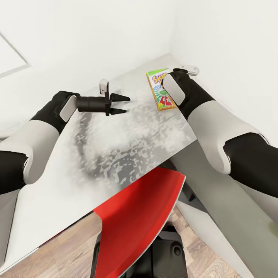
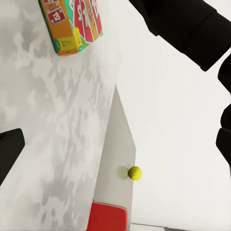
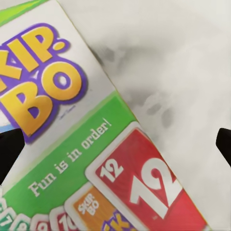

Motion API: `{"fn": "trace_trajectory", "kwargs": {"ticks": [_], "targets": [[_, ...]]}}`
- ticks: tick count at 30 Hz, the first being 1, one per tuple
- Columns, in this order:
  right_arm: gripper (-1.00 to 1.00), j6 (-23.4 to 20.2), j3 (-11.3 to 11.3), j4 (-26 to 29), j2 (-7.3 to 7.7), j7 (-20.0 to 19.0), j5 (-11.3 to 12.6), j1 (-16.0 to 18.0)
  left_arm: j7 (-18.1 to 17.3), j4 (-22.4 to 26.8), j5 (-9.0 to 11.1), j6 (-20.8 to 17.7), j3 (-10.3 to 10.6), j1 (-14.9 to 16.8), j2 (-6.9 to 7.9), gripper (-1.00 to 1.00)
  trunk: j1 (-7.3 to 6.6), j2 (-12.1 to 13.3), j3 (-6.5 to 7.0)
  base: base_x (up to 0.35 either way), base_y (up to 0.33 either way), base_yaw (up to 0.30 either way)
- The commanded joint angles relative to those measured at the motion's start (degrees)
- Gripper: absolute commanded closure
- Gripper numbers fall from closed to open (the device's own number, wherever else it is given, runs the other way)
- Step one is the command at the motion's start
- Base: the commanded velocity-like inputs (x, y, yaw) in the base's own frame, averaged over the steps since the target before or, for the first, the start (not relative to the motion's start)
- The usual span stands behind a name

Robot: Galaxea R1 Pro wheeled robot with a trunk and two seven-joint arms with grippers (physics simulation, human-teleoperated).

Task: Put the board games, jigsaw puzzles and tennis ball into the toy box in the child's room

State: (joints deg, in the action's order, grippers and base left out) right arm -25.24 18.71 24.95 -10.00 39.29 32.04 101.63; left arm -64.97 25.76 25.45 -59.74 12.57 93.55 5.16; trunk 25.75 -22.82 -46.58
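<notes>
**Skip-Bo box under the right gripper on the mottled surface**

Red and curved, a panel (image 1: 143,220) is filling the lower middle of the head view, nearest the camera, with wood flooring (image 1: 208,255) showing beneath it at the bottom edge. Above it a pale, grey-mottled surface (image 1: 116,154) is stretching up toward a white wall corner in the upper right.

Lying flat on that surface in the upper right of the head view is the Skip-Bo board game (image 1: 160,90), orange and green, its right edge partly covered by the right arm. The right gripper (image 3: 115,144) is hanging directly over the box in the right wrist view, where the purple-and-yellow logo and the red "12" card are taking up most of the frame; its two dark fingertips (image 3: 9,151) are sitting at opposite edges of the picture, spread wide, with nothing between them but the box lid below. Whether they are touching the box cannot be told.

The left gripper (image 1: 122,104) is hovering over the surface at the upper middle of the head view, well left of the game, its pointed fingers parted and holding nothing.

In the left wrist view, a tennis ball (image 2: 135,173) is resting on a narrow pale strip near the lower middle.
</notes>
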Motion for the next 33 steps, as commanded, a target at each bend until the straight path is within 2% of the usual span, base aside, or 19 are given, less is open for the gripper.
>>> {"fn": "trace_trajectory", "kwargs": {"ticks": [1,9,11,14,23,33], "targets": [[-1.0,-0.3,0.2,0.0,0.0,0.3,0.1,0.0,-0.2,0.0,0.1,-0.3,0.3,0.1,0.07,-1.0,0.03,-0.1,-0.17,0.0,0.0,0.0],[-1.0,-0.3,0.3,0.0,0.0,-0.1,0.5,0.0,-0.2,0.0,0.1,-0.3,0.3,0.1,0.11,-1.0,0.03,-0.1,-0.57,0.0,0.0,0.0],[-1.0,-1.0,-0.3,-0.7,0.0,-0.7,1.2,-0.6,0.3,-0.2,-0.2,-0.1,0.4,-0.6,-0.41,-1.0,0.03,-0.1,-0.57,0.0,0.0,0.0],[-1.0,-1.8,-1.3,-1.6,0.0,-1.7,1.9,-1.5,0.3,-0.2,-0.2,-0.1,0.4,-1.6,-0.41,-1.0,0.03,-0.1,-0.57,0.0,0.0,0.0],[-1.0,-3.1,-3.6,-1.3,0.0,-4.2,-1.1,-1.5,0.3,-0.2,-0.2,-0.1,0.4,-3.6,-0.41,-1.0,0.03,-0.1,-0.57,0.0,0.0,0.0],[-1.0,-3.1,-6.4,-1.1,0.0,-4.3,-0.2,-1.5,0.3,-0.2,-0.2,-0.1,0.4,-3.6,-0.41,-1.0,0.03,-0.1,-0.57,0.0,0.0,0.0]]}}
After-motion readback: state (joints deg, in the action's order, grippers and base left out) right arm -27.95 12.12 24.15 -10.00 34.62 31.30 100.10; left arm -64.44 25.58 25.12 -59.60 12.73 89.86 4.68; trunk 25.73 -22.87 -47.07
